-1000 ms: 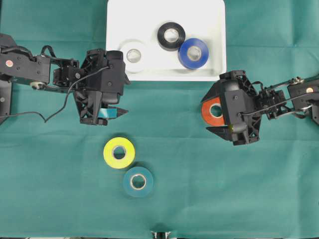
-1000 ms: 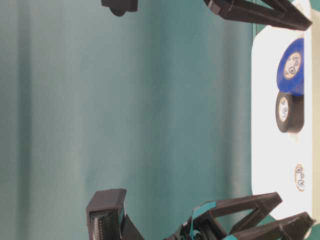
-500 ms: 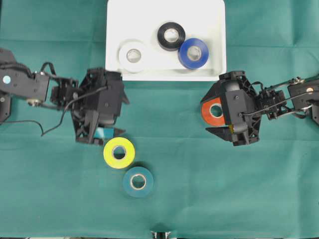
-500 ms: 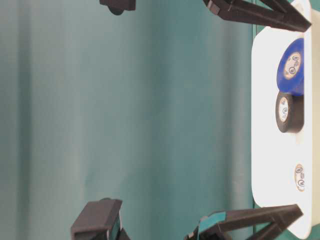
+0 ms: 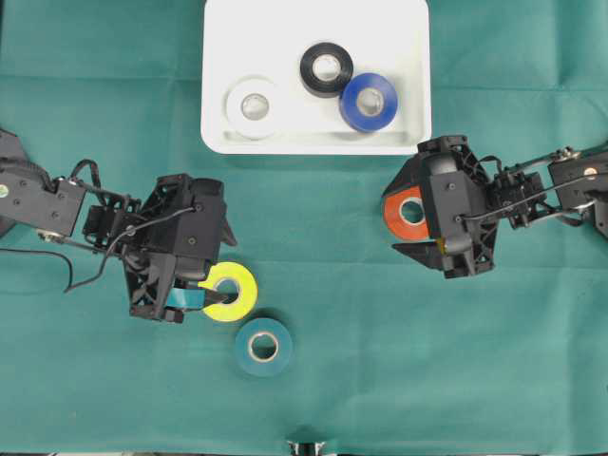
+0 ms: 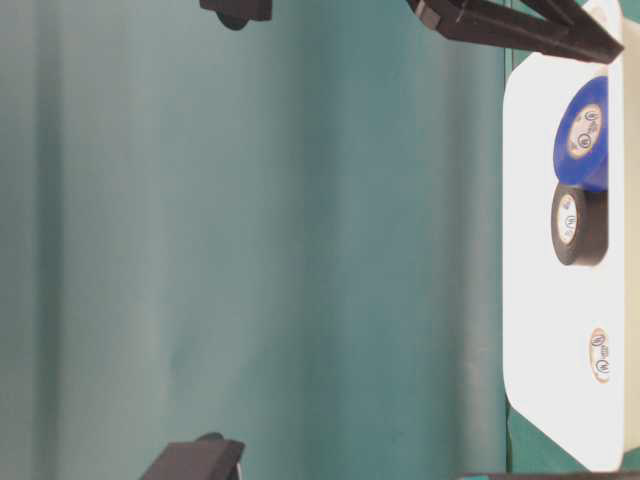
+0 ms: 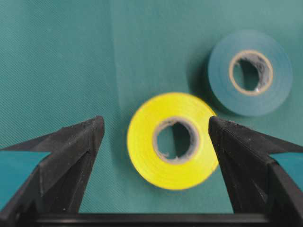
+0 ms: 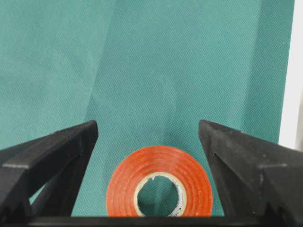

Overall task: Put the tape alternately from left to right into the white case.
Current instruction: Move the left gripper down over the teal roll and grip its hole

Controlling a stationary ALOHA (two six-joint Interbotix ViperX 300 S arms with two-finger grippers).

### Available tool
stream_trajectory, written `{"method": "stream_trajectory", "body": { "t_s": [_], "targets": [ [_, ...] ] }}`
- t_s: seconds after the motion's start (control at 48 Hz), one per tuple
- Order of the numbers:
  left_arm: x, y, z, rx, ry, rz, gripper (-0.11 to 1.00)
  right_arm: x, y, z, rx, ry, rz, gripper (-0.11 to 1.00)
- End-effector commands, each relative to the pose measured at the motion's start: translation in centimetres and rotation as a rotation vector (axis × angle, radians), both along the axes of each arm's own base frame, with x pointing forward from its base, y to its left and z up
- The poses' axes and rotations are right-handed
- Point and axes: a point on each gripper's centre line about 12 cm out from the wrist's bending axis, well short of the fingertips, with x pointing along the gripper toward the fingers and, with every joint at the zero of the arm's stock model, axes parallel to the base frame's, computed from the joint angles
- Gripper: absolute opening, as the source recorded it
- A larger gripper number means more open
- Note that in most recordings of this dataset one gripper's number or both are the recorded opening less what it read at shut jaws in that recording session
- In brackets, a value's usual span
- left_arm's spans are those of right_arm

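Note:
The white case (image 5: 313, 144) at the table's far edge holds a white roll (image 5: 254, 106), a black roll (image 5: 326, 68) and a blue roll (image 5: 369, 101). On the green cloth lie a yellow roll (image 5: 233, 290) and, close beside it, a teal roll (image 5: 263, 347). My left gripper (image 5: 220, 271) hovers open over the yellow roll (image 7: 142, 142), which sits between its fingers, nearer the right one, with the teal roll (image 7: 220, 75) beyond. My right gripper (image 5: 397, 215) is open around the flat orange-red roll (image 8: 123, 189), with gaps on both sides.
Green cloth covers the table. The case's rim (image 8: 291, 71) shows at the right edge of the right wrist view. In the table-level view a right finger (image 6: 510, 25) reaches near the case (image 6: 540, 330), and part of the left gripper (image 6: 195, 462) shows at the bottom.
My left gripper has moved away from the case toward the table's front and now stands over the yellow roll. The right arm and all rolls have stayed still.

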Motion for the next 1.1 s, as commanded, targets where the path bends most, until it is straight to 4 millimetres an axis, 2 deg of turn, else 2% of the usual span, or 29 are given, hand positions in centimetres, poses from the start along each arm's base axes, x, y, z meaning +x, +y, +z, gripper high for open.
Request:
{"method": "stream_trajectory", "body": {
  "t_s": [0.0,0.271,0.562,0.792,1.083],
  "targets": [
    [0.2,-0.1,0.6,-0.007,-0.022,0.0,0.93,0.2,0.2,1.0,0.009,-0.037,0.003,0.76],
    [1.5,-0.9,-0.1,-0.004,-0.005,-0.01,0.93,0.1,0.2,0.9,0.008,-0.034,0.004,0.76],
    [3.2,-3.5,0.0,-0.01,-0.013,-0.062,0.93,0.1,0.1,0.9,0.009,-0.034,0.002,0.76],
    [4.5,-5.4,-1.1,-0.053,0.025,-0.041,0.93,0.0,0.1,0.7,0.006,-0.03,0.004,0.76],
    [5.7,-6.3,-2.7,-0.056,0.059,-0.034,0.93,-0.2,0.1,0.5,0.004,-0.022,0.005,0.76]
  ]
}}
